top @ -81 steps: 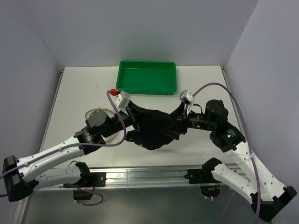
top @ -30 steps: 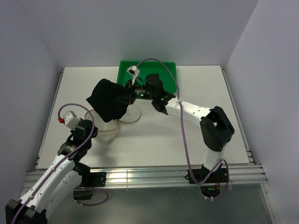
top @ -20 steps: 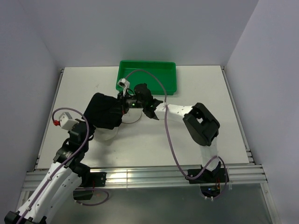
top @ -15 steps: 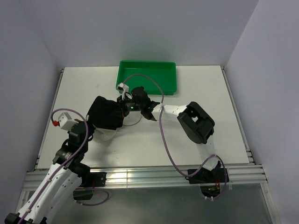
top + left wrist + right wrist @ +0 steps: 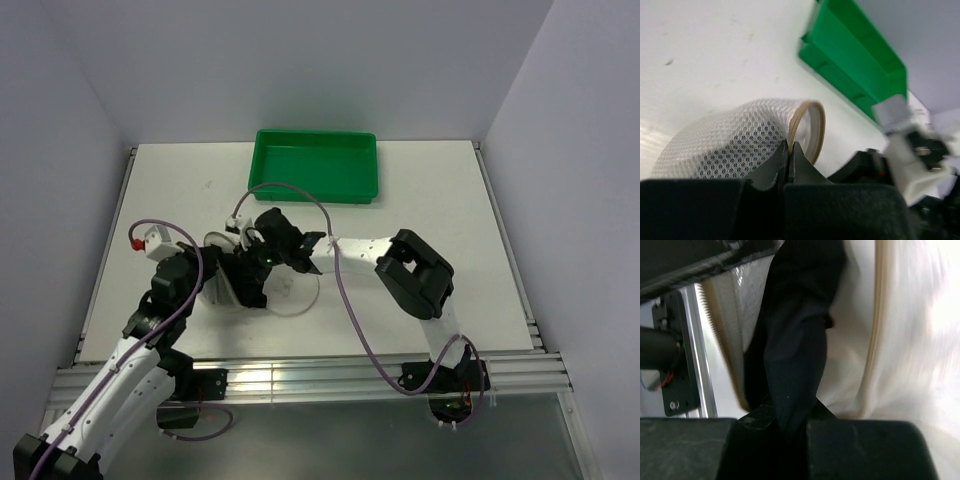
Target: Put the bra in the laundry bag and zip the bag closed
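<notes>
The laundry bag (image 5: 226,294) is a white mesh cylinder lying on the table left of centre, its mouth open and its round flap (image 5: 296,296) on the table to the right. My left gripper (image 5: 212,284) is shut on the tan rim (image 5: 792,131) of the bag (image 5: 725,145). The right gripper (image 5: 252,272) reaches into the mouth, shut on the black bra (image 5: 247,288). In the right wrist view the bra (image 5: 795,355) hangs between the jaws inside the bag's white lining (image 5: 850,355). Much of the bra still shows at the bag's mouth.
A green tray (image 5: 316,166) stands at the back centre of the table, also in the left wrist view (image 5: 855,55). The right arm's forearm (image 5: 360,247) stretches low across the table's middle, its cable looping above it.
The right gripper has carried the bra down and forward from above the table into the bag's mouth. The black bundle has shrunk in view. The left gripper has taken hold of the rim.
</notes>
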Available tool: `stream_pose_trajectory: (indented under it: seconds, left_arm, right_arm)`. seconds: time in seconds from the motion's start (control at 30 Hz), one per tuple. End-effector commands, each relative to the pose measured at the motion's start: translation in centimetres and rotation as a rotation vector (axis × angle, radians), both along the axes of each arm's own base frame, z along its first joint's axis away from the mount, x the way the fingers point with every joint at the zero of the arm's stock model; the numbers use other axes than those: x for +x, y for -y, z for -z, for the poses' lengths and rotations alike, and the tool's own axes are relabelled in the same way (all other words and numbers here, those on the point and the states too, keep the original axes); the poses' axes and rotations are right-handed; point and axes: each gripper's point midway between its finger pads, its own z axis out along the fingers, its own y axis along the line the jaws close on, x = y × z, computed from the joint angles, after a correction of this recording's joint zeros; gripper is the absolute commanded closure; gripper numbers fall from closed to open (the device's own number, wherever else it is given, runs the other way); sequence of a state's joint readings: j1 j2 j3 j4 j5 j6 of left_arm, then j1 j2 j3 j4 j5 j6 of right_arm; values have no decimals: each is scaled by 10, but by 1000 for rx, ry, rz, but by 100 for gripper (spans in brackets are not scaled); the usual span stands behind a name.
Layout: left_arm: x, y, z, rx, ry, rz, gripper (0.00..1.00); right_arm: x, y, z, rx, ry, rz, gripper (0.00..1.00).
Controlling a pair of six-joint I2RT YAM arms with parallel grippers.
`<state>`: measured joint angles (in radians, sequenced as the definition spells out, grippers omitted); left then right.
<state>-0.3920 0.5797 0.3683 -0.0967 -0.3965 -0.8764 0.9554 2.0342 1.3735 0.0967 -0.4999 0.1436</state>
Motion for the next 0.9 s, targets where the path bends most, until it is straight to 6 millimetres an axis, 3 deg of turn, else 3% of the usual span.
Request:
stream_pose_trajectory:
  seconds: [0.0,0.1,0.17,0.3,0.4,0.57,0.87]
  left_arm:
    - [5,33,-62,-80,229,174,100]
    - [-4,48,-48,-107,206,268,100]
    - [-11,53,-33,-137,171,295,100]
    - [-27,59,-24,-201,137,340,100]
    - [-33,69,-23,-236,114,392,100]
    - [-41,82,-11,-323,32,437,100]
    - [-47,99,-22,-449,-5,502,100]
  right_arm:
    - [-8,0,-35,-1,57,-41,100]
    - [4,-8,-52,26,44,34,100]
    - [29,-11,-69,64,36,199,100]
    - [65,2,-95,146,-73,529,100]
    - [82,12,-103,201,-150,701,100]
    - [100,21,-81,238,-227,892,100]
    - [125,42,-27,213,-348,1098,100]
